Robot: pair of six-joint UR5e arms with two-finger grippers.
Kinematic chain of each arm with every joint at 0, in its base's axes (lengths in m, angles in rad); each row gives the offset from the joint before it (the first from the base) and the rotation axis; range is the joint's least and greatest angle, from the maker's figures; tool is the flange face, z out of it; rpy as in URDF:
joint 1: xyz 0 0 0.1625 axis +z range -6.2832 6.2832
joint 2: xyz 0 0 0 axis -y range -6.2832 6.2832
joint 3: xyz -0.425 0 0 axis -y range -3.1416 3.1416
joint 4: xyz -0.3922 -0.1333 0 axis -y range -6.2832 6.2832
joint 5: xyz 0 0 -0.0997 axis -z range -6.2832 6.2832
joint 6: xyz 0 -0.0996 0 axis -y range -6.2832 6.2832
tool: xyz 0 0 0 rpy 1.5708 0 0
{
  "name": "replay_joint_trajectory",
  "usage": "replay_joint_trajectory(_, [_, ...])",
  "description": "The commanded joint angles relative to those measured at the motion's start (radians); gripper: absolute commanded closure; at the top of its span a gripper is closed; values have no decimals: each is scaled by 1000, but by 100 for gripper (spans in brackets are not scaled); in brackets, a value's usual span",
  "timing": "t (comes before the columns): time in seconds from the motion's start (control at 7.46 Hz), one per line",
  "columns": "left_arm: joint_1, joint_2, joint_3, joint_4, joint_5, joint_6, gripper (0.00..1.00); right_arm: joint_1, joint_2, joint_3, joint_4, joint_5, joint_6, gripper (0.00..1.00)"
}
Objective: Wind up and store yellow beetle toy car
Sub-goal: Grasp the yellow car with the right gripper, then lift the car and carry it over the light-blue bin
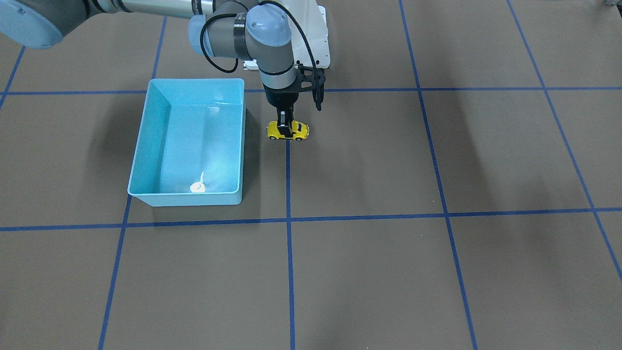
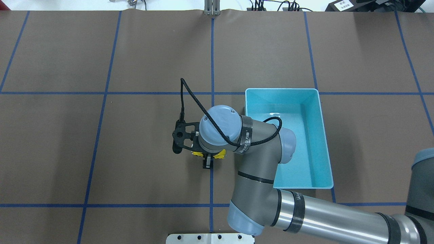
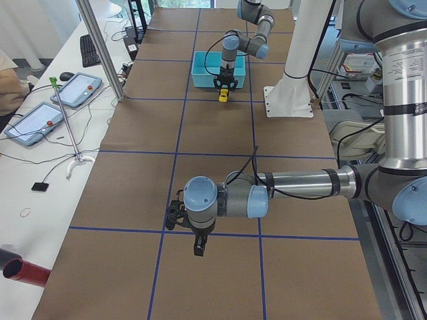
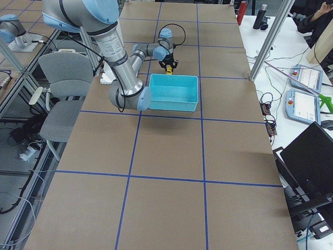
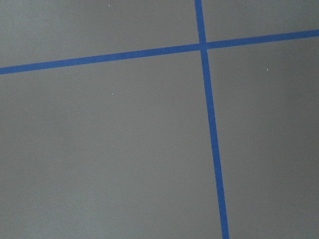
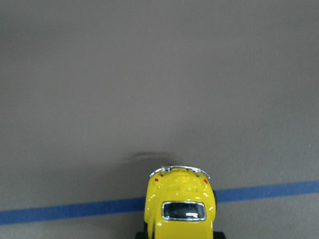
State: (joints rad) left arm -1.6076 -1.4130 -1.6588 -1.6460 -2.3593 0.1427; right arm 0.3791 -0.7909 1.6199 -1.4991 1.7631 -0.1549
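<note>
We see the right gripper (image 1: pixel 286 128) closed on the yellow car (image 1: pixel 301 131), low over a blue tape line (image 1: pixel 289 184) on the table (image 1: pixel 388 272), just beside the blue bin (image 1: pixel 194 81). We judge lifting may be under way, and the car is not yet stored. Whether it rests on the table or hangs just above is unclear, and we cannot tell if the distant left gripper (image 3: pixel 198 243) is wide or closed.
</note>
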Motion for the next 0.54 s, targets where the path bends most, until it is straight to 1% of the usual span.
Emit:
replay_joint_trajectory(0.0, [0,0,1,-2,0,0,0,82,90,71,-77,37,3,100])
replay_joint_trajectory(0.13, [0,0,1,-2,0,0,0,189,78,168,-173,132,-18,100])
replay_joint_trajectory(0.27, [0,0,1,0,0,0,0,283,30,275,-290,221,-125,100])
replay_joint_trajectory(0.4, [0,0,1,0,0,0,0,343,-60,358,-311,261,-235,100])
